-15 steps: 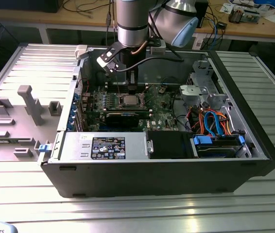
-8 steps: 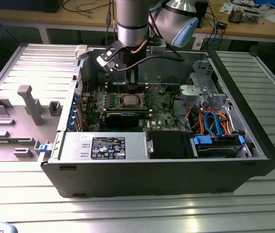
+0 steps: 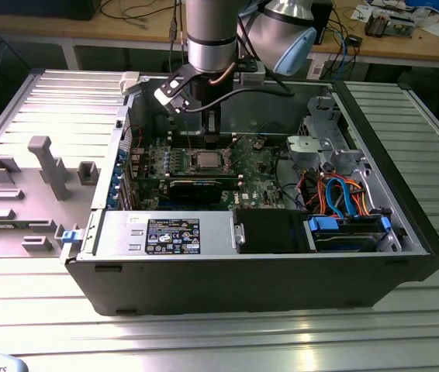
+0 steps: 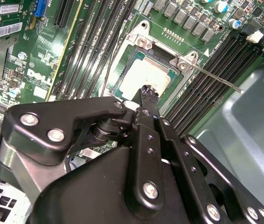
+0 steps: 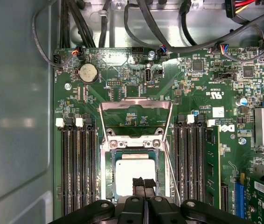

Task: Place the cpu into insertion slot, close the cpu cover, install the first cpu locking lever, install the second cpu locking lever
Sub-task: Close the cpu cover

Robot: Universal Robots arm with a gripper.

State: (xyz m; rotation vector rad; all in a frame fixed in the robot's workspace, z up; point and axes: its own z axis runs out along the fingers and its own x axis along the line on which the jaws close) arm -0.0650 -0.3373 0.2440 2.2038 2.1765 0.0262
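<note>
cpu lies flat in insertion slot. Fingers are pressed together, empty, tips directly above cpu's top; contact unclear. cpu cover is open, on the slot's far side from fingers.

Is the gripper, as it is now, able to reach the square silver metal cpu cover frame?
Probably yes: the square silver cpu cover is open just beyond the silvery-grey square cpu, over which the gripper hangs, and nothing lies between them.
</note>
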